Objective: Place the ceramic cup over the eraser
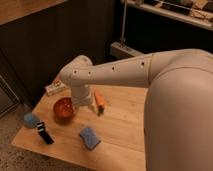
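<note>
The light-blue ceramic cup sits near the left front corner of the wooden table. The black eraser lies just right of and in front of it, touching or nearly touching it. My white arm reaches in from the right, bends at a joint, and points down. Its gripper is well above the table between the red bowl and an orange object, well right of and behind the cup and eraser.
A red-orange bowl stands left of the gripper. An orange carrot-like object lies to its right. A flat blue sponge lies near the front edge. A small white box sits at the back left corner.
</note>
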Controlling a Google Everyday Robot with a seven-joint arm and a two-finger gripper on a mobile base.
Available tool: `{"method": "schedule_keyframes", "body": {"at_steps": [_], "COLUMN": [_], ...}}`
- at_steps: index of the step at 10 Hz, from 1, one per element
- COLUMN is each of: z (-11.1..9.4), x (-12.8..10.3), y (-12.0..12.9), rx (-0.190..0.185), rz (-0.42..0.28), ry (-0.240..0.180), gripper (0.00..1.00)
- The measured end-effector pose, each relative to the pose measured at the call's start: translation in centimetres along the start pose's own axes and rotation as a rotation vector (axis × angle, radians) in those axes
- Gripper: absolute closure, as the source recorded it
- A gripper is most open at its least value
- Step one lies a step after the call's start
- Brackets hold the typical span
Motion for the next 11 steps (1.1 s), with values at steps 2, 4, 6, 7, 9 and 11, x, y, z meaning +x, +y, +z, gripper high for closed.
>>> {"method": "schedule_keyframes", "body": {"at_steps": [2, 4, 6, 7, 9, 11], "z": [0.0, 0.0, -0.3, -0.5, -0.8, -0.8], "x": [0.0, 0.0, -1.3, -2.8, -5.8, -8.5], "y": [0.0, 0.0, 1.3, 2.6, 5.5, 8.1], "rx": [0.0, -0.001, -0.005, 0.007, 0.045, 0.078], "rz": [0.0, 0.0, -0.02, -0.043, -0.095, -0.136], "ry": [0.0, 0.0, -0.013, -0.025, -0.043, -0.059], "gripper": [0.35, 0.35, 0.35, 0.35, 0.35, 0.35]}}
